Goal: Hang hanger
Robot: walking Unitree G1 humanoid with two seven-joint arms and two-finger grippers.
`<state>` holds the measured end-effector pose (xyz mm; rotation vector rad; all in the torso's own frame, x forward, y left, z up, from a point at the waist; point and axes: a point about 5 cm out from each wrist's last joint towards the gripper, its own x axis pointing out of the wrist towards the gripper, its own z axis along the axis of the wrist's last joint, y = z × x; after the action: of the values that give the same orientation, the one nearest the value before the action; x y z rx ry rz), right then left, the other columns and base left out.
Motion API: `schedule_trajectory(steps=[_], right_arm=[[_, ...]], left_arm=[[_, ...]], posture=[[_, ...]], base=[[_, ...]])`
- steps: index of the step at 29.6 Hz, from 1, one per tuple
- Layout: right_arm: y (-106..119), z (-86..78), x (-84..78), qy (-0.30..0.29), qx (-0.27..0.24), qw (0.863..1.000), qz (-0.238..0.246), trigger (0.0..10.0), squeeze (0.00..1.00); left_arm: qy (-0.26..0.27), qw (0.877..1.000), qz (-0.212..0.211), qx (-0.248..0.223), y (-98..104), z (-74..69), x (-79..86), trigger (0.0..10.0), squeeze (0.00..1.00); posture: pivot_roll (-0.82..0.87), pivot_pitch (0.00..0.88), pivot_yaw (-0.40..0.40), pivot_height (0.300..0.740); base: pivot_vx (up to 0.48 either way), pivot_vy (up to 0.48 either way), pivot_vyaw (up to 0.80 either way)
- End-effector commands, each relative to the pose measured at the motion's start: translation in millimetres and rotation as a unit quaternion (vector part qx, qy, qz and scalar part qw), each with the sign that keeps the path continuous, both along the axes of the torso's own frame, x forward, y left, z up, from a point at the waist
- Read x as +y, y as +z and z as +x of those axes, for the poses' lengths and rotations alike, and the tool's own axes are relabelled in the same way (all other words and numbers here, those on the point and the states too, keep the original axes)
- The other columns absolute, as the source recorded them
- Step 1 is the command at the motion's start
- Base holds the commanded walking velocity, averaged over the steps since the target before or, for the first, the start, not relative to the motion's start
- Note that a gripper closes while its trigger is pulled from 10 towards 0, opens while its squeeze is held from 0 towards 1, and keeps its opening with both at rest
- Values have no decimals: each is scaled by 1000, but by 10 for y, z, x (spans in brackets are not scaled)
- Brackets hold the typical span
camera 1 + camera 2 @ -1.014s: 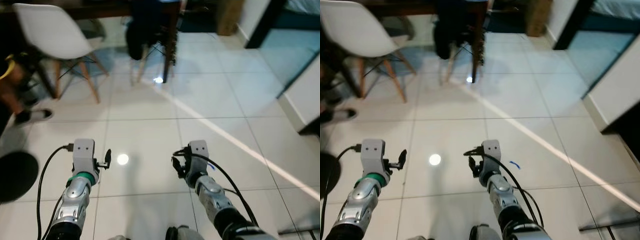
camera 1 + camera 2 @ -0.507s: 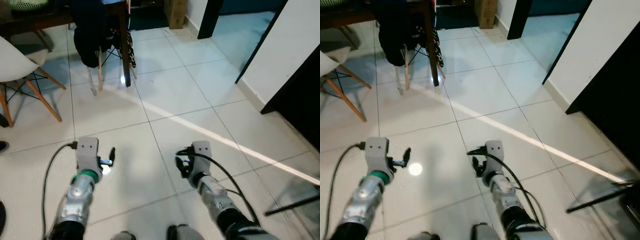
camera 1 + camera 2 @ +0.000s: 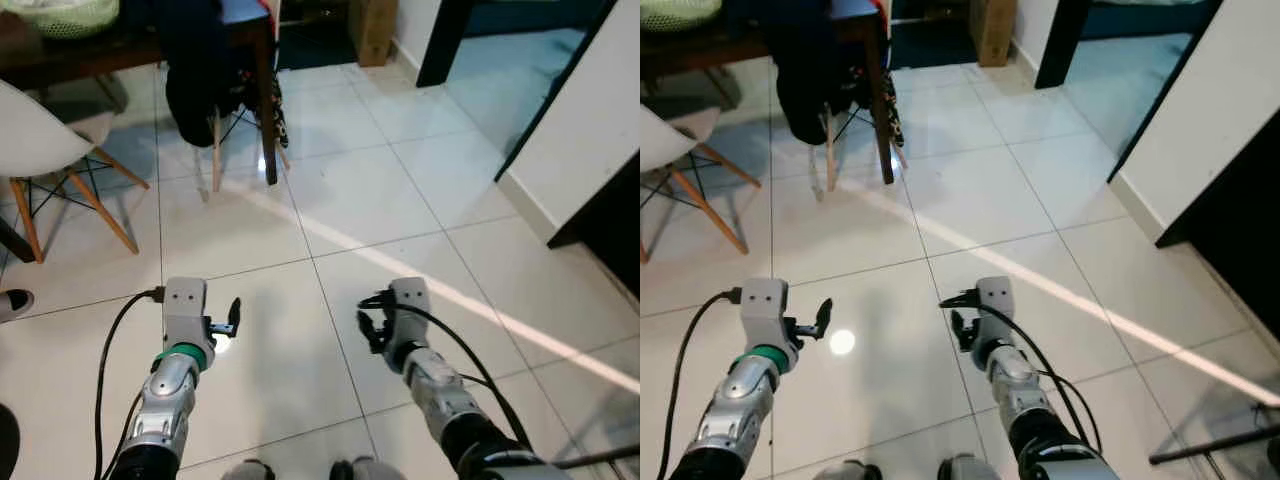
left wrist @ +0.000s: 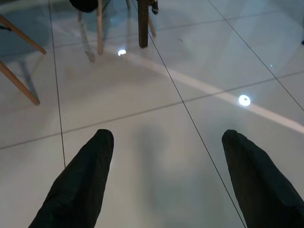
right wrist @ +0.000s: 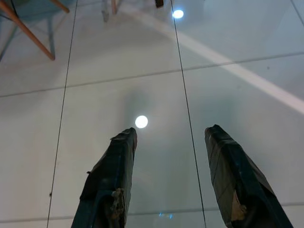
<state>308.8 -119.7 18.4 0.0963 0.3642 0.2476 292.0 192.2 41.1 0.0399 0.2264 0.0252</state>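
- While I look down at the white tile floor, no hanger can be made out anywhere around me.
- My left claw hangs over the tiles, fingers spread apart and holding nothing.
- My right claw hangs alongside, likewise spread and empty.
- Ahead on my left stand a dark table, a white chair and a dark garment.

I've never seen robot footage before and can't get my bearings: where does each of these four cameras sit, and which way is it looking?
Left eye: on the head, looking forward and down at the tiled floor; both silver arms show, left gripper, right gripper.
Right eye: beside it, same scene; both share the white chair and dark table leg.
Left wrist: looks along two open black fingers at the floor.
Right wrist: likewise, open fingers above tiles.
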Motion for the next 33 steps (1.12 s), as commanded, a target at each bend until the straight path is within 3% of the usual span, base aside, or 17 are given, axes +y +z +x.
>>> schedule_trajectory(steps=[1,5,10,33], right_arm=[[-55,-49,54,10,12,1000,3,10000,0],[-52,-50,61,13,10,1000,3,10000,0],[-54,-52,63,15,10,1000,1,10000,0],[-47,-44,42,7,8,1000,5,10000,0]], left_arm=[[6,1000,-2,12,-47,-39,23,10000,0],[6,1000,-3,11,-43,-37,22,10000,0],[6,1000,-4,10,-40,-37,17,10000,0],[2,1000,-4,10,-17,-12,19,10000,0]], posture=[[57,84,6,740],[57,84,6,740],[55,85,6,740],[52,74,5,740]], base=[[285,0,0],[281,0,0],[283,0,800],[287,0,0]])
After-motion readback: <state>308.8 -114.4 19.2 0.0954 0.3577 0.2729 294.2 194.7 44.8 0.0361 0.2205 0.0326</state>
